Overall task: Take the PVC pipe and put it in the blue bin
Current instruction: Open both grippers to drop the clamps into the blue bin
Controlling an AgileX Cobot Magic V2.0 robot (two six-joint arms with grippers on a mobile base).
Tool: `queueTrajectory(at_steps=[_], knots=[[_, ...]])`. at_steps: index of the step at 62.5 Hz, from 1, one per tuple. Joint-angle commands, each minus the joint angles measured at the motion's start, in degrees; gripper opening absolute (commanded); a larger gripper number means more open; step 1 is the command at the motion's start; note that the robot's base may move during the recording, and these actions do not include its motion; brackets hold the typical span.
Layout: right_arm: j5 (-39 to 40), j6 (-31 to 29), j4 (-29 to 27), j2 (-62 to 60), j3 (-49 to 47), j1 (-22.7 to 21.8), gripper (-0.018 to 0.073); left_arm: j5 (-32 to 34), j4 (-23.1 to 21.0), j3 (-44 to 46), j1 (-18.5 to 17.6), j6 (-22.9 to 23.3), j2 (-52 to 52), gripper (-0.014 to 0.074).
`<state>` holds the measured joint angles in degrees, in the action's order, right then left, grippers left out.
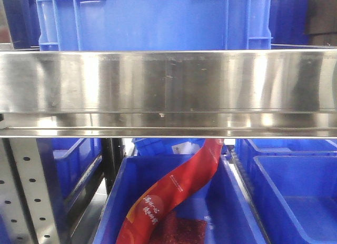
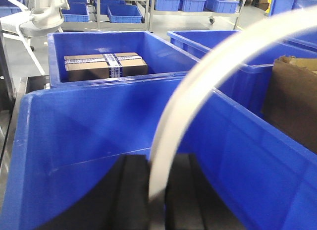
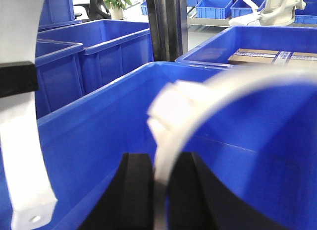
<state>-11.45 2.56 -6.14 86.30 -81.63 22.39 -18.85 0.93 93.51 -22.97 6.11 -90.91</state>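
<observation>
My left gripper point(image 2: 157, 161) is shut on a PVC pipe point(image 2: 208, 76), a white curved strip that rises from between the black fingers point(image 2: 131, 190) and sweeps to the upper right. It hangs over a large blue bin point(image 2: 89, 136). My right gripper point(image 3: 161, 159) is shut on another white PVC pipe point(image 3: 171, 111). Its squared tab shows just above the fingers point(image 3: 136, 190) and its arc bends right. A blue bin point(image 3: 99, 136) lies below it. The front view shows neither gripper.
A taped cardboard box point(image 2: 105, 66) sits in the bin behind, and brown cardboard point(image 2: 292, 101) stands on the right. A white strip with a black band point(image 3: 20, 141) hangs at the left. A steel shelf rail point(image 1: 168, 86) crosses the front view above a red bag point(image 1: 174, 196).
</observation>
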Motion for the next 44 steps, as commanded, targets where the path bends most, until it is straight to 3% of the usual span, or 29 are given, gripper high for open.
queueTrajectory(at_steps=[1,6,11,27,37,44], knots=[[1.0,-0.5,-0.1,-0.3,-0.6,0.1,0.0226,1.6,0.0,0.6,-0.3,0.1,-0.2,0.0188],[0.7,-0.5,-0.1,-0.3,-0.6,0.1,0.0338,1.3,0.0,0.6,-0.3,0.1,-0.2,0.0300],[0.2,-0.5,-0.1,-0.3,-0.6,0.1,0.0377,0.4,0.0,0.6,-0.3,0.1,-0.2,0.0358],[-1.8,-0.5,-0.1,-0.3,-0.6,0.1,0.0370,-1.7,-0.9,0.6,-0.3,0.1,-0.1,0.0367],[-3.8,-0.5,-0.1,-1.1,-0.6,0.1,0.0370,-4.6,-2.0,0.7,-0.3,0.1,2.1,0.0308],[-4.7,-0.5,-0.1,-2.8,-0.6,0.1,0.0321,-6.0,-2.0,0.7,-0.3,0.1,4.2,0.0178]])
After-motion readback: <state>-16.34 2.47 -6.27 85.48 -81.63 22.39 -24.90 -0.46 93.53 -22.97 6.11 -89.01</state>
